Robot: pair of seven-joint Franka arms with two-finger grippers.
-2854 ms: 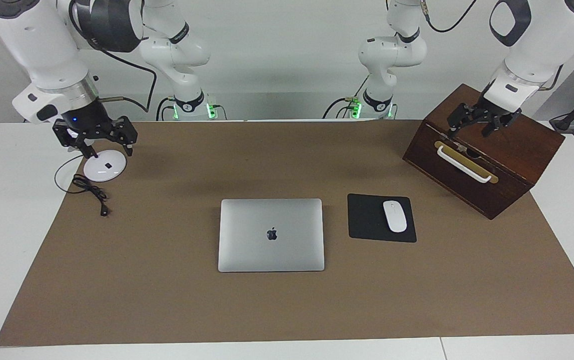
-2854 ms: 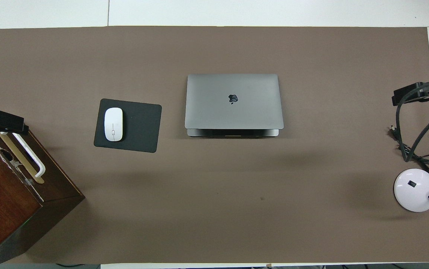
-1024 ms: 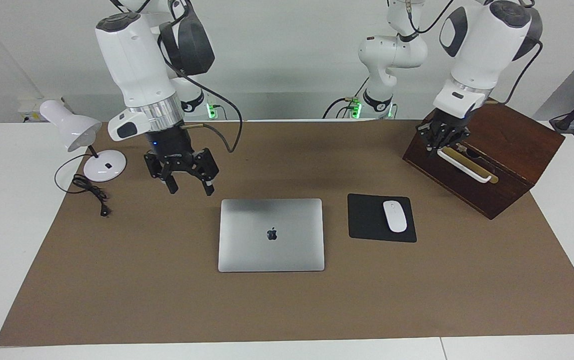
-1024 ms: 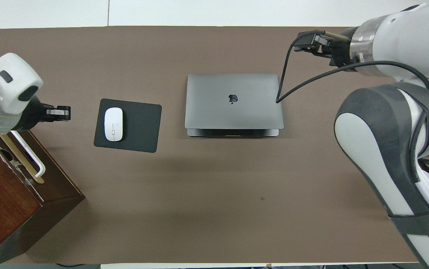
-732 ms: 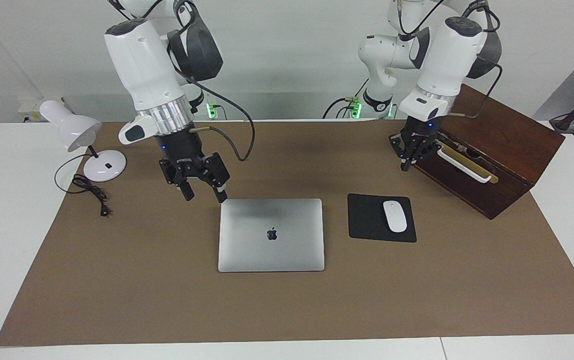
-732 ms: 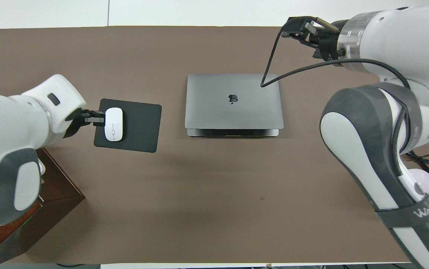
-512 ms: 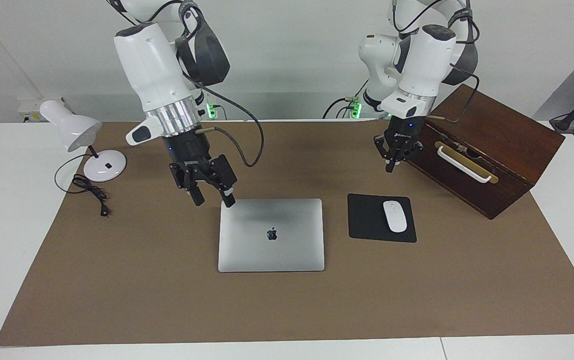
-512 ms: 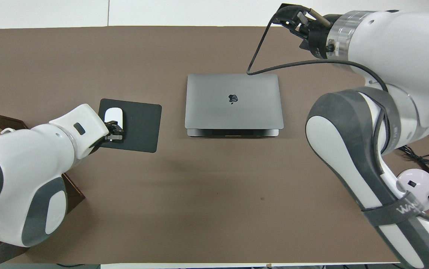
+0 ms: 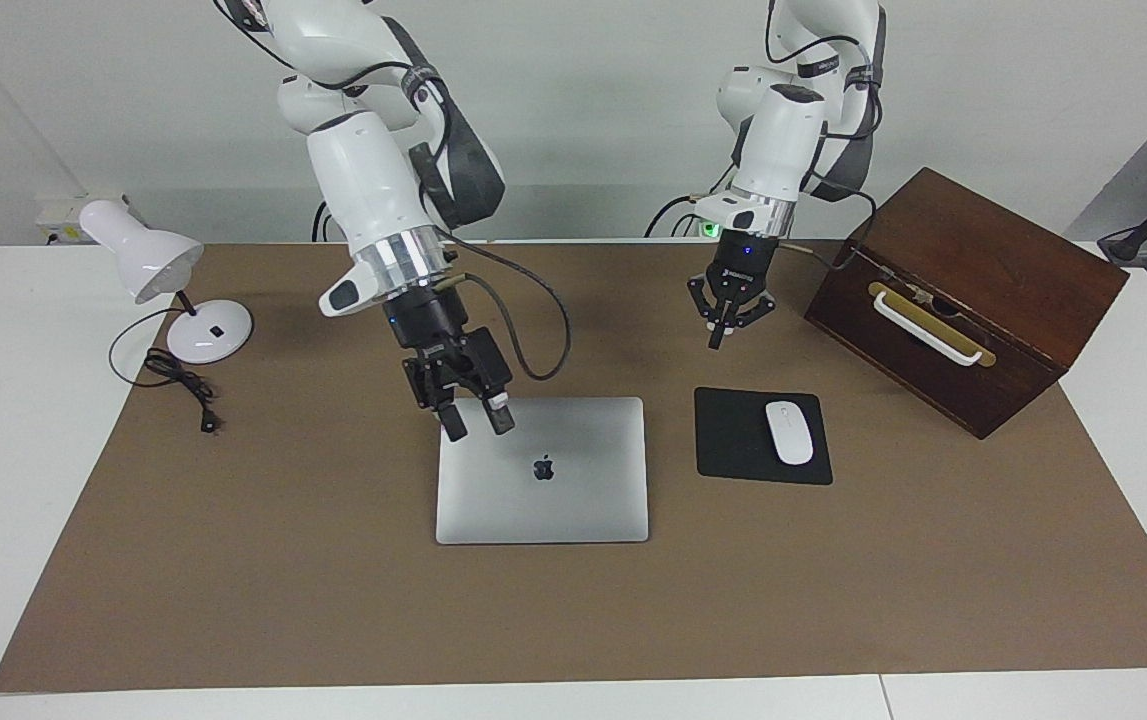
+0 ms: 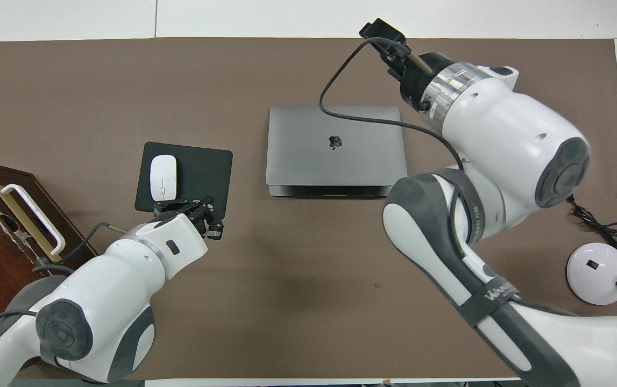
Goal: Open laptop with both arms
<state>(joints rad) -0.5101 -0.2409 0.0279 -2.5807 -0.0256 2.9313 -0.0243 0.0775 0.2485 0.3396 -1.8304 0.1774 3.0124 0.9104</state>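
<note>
On brown mat: flat rectangular matte aluminium laptop [image 9: 541, 470], lid closed.

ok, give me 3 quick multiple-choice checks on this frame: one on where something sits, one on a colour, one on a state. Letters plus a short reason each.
1. Where does the mouse lie?
A. on the black pad
B. on the laptop
C. on the wooden box

2. What colour is the handle on the wooden box?
A. red
B. white
C. blue

3. How is the laptop lid?
A. fully open
B. half raised
C. shut flat

Answers:
1. A: the mouse rests on the black pad, which lies beside the laptop toward the left arm's end of the table.
2. B: the handle on the wooden box is a white bar.
3. C: the lid lies flat with the logo up; the right gripper is over a lid corner with fingers apart, and the left gripper is shut in the air over the brown mat.
</note>
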